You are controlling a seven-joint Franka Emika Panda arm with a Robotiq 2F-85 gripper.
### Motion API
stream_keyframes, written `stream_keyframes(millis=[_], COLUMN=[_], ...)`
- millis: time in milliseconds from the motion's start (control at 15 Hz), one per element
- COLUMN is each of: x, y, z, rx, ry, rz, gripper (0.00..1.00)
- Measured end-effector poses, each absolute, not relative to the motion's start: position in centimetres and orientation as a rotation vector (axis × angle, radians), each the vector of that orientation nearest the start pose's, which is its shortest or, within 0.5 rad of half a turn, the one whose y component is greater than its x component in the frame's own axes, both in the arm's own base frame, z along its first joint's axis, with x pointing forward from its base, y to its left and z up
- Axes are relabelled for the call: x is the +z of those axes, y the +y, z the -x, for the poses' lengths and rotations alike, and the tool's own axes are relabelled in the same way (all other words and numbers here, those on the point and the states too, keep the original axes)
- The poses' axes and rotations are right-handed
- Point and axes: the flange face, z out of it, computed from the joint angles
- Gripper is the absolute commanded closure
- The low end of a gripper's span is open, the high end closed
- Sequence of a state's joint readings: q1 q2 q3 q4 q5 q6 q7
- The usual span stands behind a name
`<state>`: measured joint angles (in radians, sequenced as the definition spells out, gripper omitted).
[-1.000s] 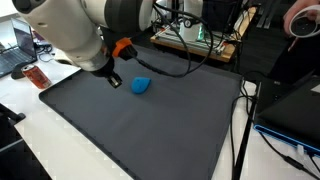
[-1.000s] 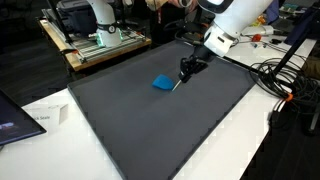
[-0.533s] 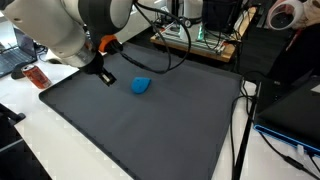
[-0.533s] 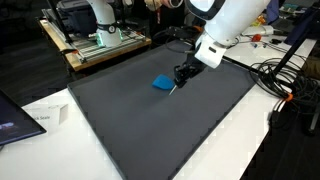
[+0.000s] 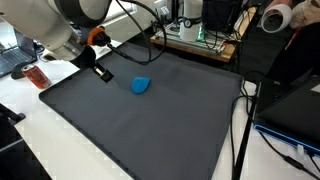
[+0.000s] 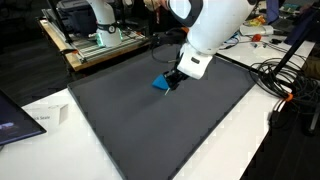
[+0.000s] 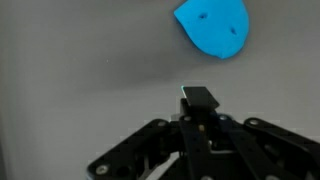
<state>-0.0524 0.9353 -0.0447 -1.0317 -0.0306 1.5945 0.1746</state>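
A small blue soft lump (image 5: 141,85) lies on the dark grey mat (image 5: 150,135). It also shows in the other exterior view (image 6: 158,83) and at the top of the wrist view (image 7: 212,27). My gripper (image 5: 102,73) hangs low over the mat, a short way beside the blue lump and apart from it. From the opposite side the gripper (image 6: 172,84) partly covers the lump. In the wrist view the gripper (image 7: 200,97) is nearly shut, its dark fingertips close together, with bare mat between them and the lump. A thin pale stick is pinched there.
The mat (image 6: 150,135) lies on a white table. A laptop (image 6: 12,115) and a white card (image 6: 50,113) sit near one corner, and a reddish object (image 5: 38,77) lies off the mat. Cables (image 6: 285,85) run along one side. Electronics benches stand behind.
The arm has swung and turned, carrying the nearly shut gripper sideways low over the mat. The blue lump has not moved.
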Motion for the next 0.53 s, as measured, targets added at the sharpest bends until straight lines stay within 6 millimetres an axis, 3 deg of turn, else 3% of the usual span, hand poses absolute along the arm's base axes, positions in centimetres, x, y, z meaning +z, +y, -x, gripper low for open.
stream_keyframes(millis=[533], x=[25.4], y=[-8.4], z=[-72.4], rx=[0.633], ry=[0.406], rz=[3.026], gripper=[0.97])
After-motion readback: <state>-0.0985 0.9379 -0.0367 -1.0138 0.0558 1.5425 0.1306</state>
